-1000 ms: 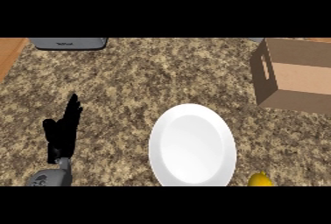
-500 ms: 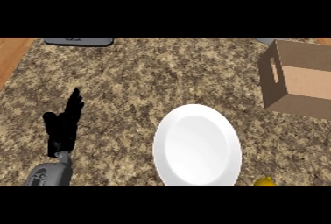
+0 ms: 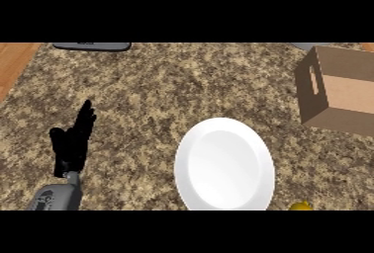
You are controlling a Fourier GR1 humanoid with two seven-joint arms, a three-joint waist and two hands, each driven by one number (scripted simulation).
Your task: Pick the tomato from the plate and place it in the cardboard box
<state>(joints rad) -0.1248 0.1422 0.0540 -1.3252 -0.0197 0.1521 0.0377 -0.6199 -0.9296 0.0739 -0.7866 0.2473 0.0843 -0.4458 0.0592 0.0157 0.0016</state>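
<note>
A white plate lies on the speckled counter at lower centre, and I see nothing on it. No tomato shows in the head view. The cardboard box stands at the right edge, its open top partly cut off by the frame. My left hand rests at the lower left with its fingers straight and pointing up, well left of the plate and holding nothing. My right hand is out of view.
A small yellow object peeks in at the bottom edge, just right of the plate. A dark grey item lies at the counter's far edge, upper left. A wooden strip borders the counter on the left.
The view has shifted, so the plate, box and hand all sit a little further right in the frame. The yellow object shows less. The left hand keeps its pose.
</note>
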